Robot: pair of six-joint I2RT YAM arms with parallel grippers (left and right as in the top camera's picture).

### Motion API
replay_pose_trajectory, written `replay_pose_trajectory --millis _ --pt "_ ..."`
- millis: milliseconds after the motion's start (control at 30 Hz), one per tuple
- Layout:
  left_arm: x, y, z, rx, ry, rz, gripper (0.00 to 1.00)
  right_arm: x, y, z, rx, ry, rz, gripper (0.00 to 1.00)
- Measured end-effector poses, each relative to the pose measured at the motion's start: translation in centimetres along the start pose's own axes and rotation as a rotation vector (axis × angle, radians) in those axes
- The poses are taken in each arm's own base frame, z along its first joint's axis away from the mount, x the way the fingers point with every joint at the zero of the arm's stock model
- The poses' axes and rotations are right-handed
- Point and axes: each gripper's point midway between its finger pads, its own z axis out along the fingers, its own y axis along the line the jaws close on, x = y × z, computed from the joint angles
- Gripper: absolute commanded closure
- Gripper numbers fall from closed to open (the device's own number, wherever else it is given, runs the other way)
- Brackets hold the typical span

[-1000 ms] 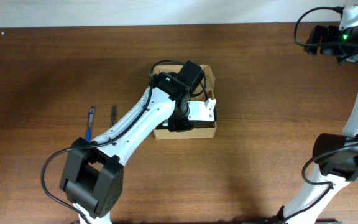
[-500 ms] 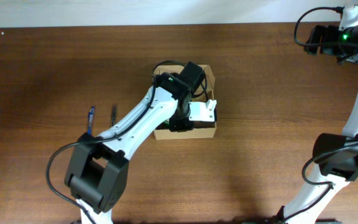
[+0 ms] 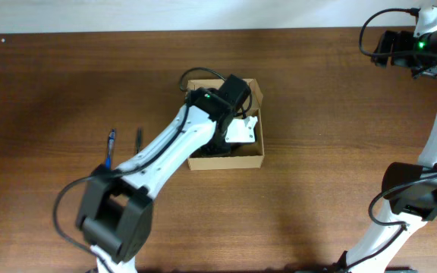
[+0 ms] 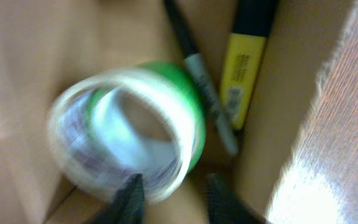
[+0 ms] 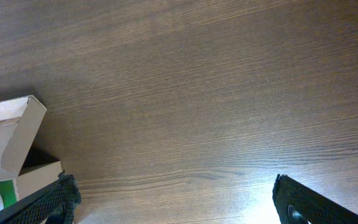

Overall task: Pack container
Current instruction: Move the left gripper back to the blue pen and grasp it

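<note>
The container (image 3: 226,161), a small tan cardboard box, stands open at the table's middle. My left gripper (image 3: 235,136) reaches down into it. In the left wrist view the gripper (image 4: 179,198) stands open, its dark fingertips (image 4: 131,196) parted either side of the near rim of a tape roll (image 4: 188,109). The roll is clear with a green edge and lies blurred on the box floor. Beside it lie a black marker (image 4: 197,74) and a yellow highlighter (image 4: 244,68). My right gripper (image 5: 179,202) is wide open over bare wood, far from the box, whose flap (image 5: 11,134) shows at the left edge.
A blue pen (image 3: 111,148) and a dark pen (image 3: 137,139) lie on the table left of the box. The right arm (image 3: 435,144) stands along the right edge. The table's back edge runs along the top.
My left gripper's jaws have parted off the tape roll inside the box, and the wrist has shifted slightly toward the back. The right arm has not moved.
</note>
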Motion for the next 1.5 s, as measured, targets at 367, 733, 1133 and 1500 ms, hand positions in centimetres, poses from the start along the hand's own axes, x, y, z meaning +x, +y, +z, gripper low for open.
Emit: replay_pose_trajectory --millis 367,733,1133,1500 --pt "16.1 5.5 -22.1 -0.533 -0.281 -0.724 0.41 0.0 0.0 0.0 0.000 0.000 0.000 0.01" --pt "25.9 0.9 -1.5 -0.088 0.074 -1.289 0.39 0.0 0.0 0.0 0.000 0.000 0.001 0.01" --pt "26.4 -0.8 7.7 0.112 0.222 -1.321 0.38 0.0 0.0 0.0 0.000 0.000 0.000 0.01" --pt "28.5 -0.1 8.7 0.092 0.215 -1.381 0.38 0.0 0.0 0.0 0.000 0.000 0.000 0.01"
